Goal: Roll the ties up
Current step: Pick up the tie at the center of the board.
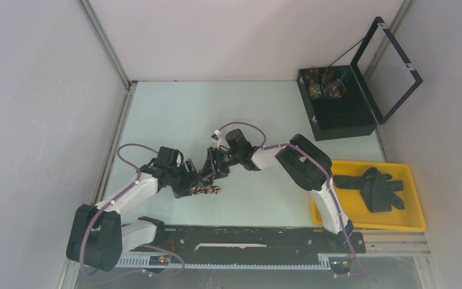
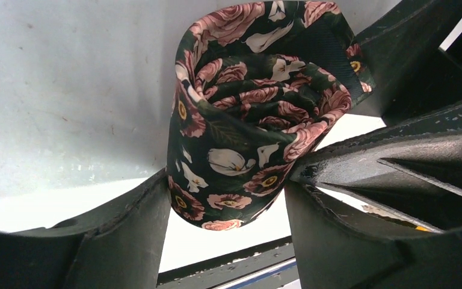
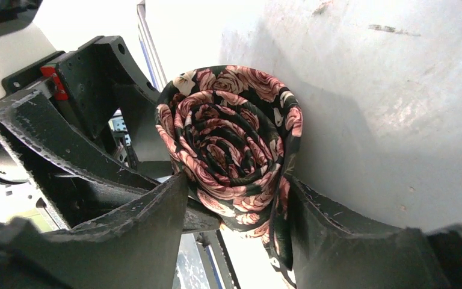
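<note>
- Left gripper (image 2: 230, 177): jaws clamped on tie (image 2: 240, 120), one finger (image 2: 126, 241) pressed to each side of the roll. Both fingers cut off at bottom edge of left wrist view.
- Tie: wound into a coil, dark with pink roses and white flowers, at mid-table (image 1: 180, 108) between the two grippers. Nearly all hidden under them in top view, only a patterned scrap showing.
- Cannot tell whether the coil rests on the table or hangs just above it.
- Loose end running down along one right-gripper finger, cut off at bottom of right wrist view.
- Right gripper (image 3: 239, 182): jaws clamped on the same coil from the opposite side, spiral end facing its camera. Left gripper's body partly seen behind, dim.
- Box (image 1: 343, 120), far right corner, lid open: a few patterned rolls (image 1: 323, 83) inside, too small to count.
- Tray (image 1: 409, 224), yellow, near right: dark ties (image 1: 376, 188) in a tangled pile, count unclear.
</note>
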Robot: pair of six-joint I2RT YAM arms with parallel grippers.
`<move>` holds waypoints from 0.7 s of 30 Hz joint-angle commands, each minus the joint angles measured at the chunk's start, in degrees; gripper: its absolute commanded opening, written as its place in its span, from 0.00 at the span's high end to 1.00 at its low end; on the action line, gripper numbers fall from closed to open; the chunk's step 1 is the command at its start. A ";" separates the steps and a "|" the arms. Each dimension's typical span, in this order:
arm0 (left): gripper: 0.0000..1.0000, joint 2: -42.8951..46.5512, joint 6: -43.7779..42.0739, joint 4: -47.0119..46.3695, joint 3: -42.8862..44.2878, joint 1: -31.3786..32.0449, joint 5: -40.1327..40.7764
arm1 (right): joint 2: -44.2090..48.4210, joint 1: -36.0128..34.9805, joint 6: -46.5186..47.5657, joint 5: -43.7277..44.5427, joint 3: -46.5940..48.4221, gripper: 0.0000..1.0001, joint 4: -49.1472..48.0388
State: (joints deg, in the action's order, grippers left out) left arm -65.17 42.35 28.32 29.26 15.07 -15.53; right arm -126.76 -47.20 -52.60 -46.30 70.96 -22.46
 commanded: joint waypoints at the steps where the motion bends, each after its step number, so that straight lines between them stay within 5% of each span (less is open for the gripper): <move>1: 0.29 1.90 5.49 -10.45 -0.54 -1.68 0.54 | -0.51 -4.39 -2.67 -5.00 -0.21 0.40 -4.33; 6: 0.29 1.89 7.40 -12.72 -0.91 -1.79 -1.19 | -0.78 -5.14 -3.90 -4.67 -0.16 0.46 -5.45; 14: 0.26 2.91 9.29 -13.24 -0.35 -2.31 -2.44 | -0.69 -4.87 -4.99 -4.55 -0.20 0.68 -5.17; 21: 0.22 4.01 10.69 -11.19 0.65 -2.42 -3.37 | 0.19 -3.56 -6.42 -3.97 -0.21 0.73 -2.69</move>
State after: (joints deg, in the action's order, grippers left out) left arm -63.11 49.54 24.95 27.40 13.69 -18.70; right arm -127.50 -48.29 -57.47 -44.80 70.96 -25.85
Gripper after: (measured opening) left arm 0.769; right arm 0.296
